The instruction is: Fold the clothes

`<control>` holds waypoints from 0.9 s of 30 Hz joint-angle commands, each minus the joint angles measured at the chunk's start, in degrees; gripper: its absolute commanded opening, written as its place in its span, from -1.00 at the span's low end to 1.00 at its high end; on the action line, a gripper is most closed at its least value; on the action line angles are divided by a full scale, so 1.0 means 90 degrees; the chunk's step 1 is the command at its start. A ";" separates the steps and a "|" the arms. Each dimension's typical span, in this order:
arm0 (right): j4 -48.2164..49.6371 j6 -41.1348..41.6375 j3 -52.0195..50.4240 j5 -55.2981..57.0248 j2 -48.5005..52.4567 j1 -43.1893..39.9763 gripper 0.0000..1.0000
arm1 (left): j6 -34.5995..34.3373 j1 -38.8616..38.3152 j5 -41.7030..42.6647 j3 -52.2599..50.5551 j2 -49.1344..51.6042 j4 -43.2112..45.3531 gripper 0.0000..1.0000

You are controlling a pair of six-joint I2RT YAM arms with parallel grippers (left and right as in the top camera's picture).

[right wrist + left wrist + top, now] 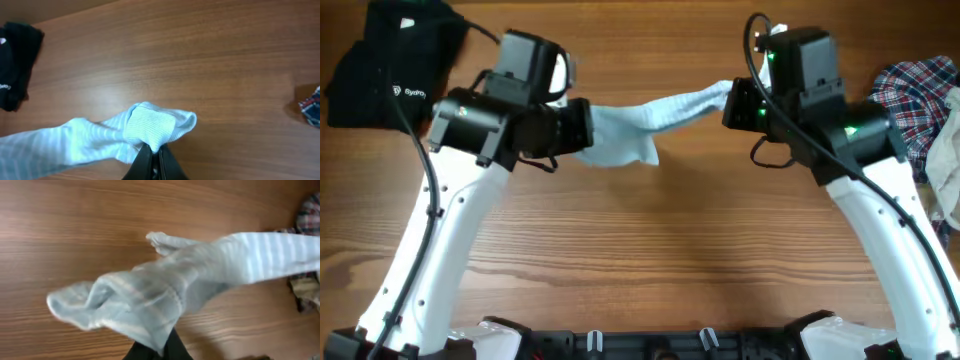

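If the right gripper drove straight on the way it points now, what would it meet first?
Past the pale-blue garment it is shut on, the right gripper would likely meet the bare table; the black garment lies off to the side. Depth is unclear.

A small white logo with white lettering [408, 92] is showing on the crumpled black fabric garment [365, 60] at the far left, too blurred to read.
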 commanded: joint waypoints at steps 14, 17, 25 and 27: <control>-0.0017 0.0092 0.0163 0.0379 -0.0017 -0.0049 -0.92 | -0.0257 -0.1212 -0.0068 0.0126 0.0104 0.0639 -0.92; -0.0039 0.0092 0.0163 0.0476 -0.0199 -0.0163 -0.92 | -0.0325 -0.1411 -0.0029 0.0126 0.0104 0.0743 -0.92; -0.0427 -0.0068 0.0163 0.0702 -0.0716 -0.0486 -0.92 | -0.0418 -0.1809 0.0464 0.0126 0.0104 0.1265 -0.92; -0.0447 -0.0051 0.0163 0.0801 -0.0724 -0.0486 -0.92 | -0.0418 -0.1972 0.0459 0.0126 0.0104 0.1394 -0.92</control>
